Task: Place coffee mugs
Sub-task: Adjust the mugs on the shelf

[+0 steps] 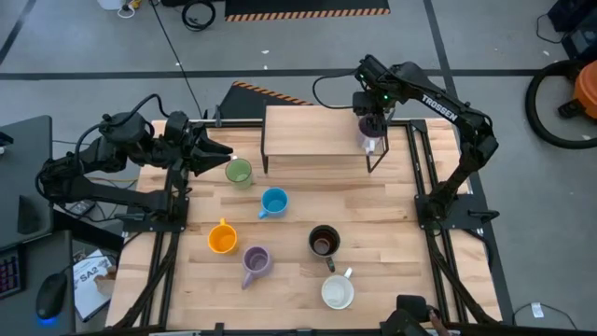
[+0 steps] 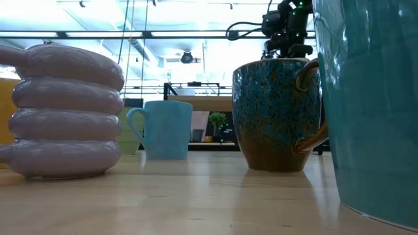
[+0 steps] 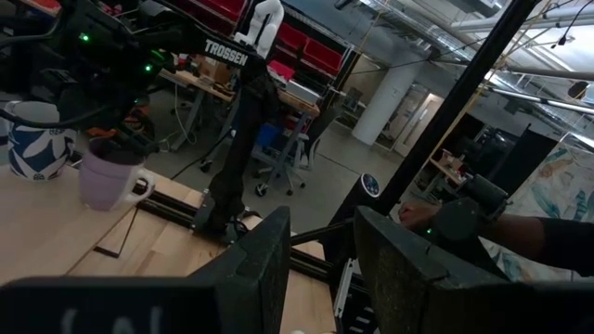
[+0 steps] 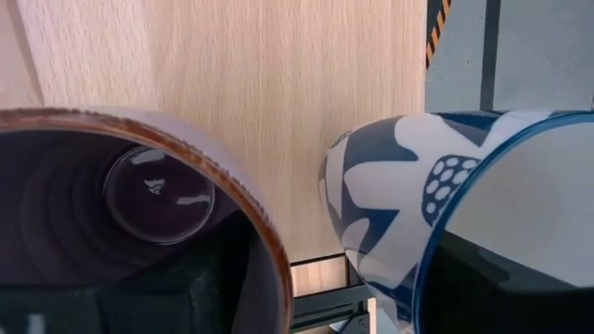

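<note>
Mugs sit about the wooden table (image 1: 298, 280): a green mug (image 1: 239, 173), a blue mug (image 1: 274, 202), an orange mug (image 1: 222, 239), a ribbed lilac mug (image 1: 256, 262), a dark brown mug (image 1: 324, 241) and a white mug (image 1: 338, 291). Up on the raised shelf (image 1: 312, 131), the right gripper (image 1: 370, 126) hangs over another lilac mug (image 1: 369, 140) next to a blue-and-white patterned mug (image 4: 408, 199), and its fingers are apart, though I cannot tell if they are closing. By the table's left edge near the green mug, the left gripper (image 1: 219, 152) holds nothing, its fingers (image 3: 269, 250) a little apart.

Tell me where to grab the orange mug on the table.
Take the orange mug by its rim wall from straight above, one jaw inside and one outside. It stands upright, mouth open upward, its handle toward the far edge, so pinch a side away from that handle.
</note>
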Action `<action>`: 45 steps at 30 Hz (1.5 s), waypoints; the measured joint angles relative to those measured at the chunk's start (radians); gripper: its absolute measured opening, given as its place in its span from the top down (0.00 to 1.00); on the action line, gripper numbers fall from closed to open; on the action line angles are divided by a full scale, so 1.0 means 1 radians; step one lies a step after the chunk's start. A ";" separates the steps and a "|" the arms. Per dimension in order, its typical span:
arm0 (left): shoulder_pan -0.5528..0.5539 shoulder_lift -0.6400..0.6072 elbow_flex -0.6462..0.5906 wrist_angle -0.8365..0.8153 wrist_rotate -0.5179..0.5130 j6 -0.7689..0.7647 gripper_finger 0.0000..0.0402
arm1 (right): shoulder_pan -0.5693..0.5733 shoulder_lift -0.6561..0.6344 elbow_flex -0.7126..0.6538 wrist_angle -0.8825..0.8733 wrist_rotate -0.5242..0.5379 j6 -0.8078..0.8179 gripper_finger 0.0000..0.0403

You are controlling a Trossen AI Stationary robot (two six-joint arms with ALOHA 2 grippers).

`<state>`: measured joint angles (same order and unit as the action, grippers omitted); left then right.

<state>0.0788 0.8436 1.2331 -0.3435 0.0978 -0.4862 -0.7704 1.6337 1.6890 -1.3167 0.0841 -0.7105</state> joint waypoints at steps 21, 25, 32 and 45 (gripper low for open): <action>0.000 0.000 0.000 0.000 0.000 0.000 0.68 | 0.001 0.000 0.000 0.000 0.000 -0.008 0.52; 0.000 0.000 0.000 0.000 0.000 0.000 0.68 | 0.001 0.000 0.000 0.000 0.000 -0.008 0.55; 0.000 0.000 0.000 0.000 0.000 0.000 0.68 | 0.001 0.000 0.001 0.000 -0.001 -0.008 0.59; 0.000 0.000 0.000 0.000 0.000 -0.001 0.68 | 0.002 0.000 0.001 -0.001 -0.005 -0.008 0.67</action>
<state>0.0788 0.8436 1.2331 -0.3439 0.0978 -0.4870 -0.7681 1.6337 1.6897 -1.3174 0.0795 -0.7185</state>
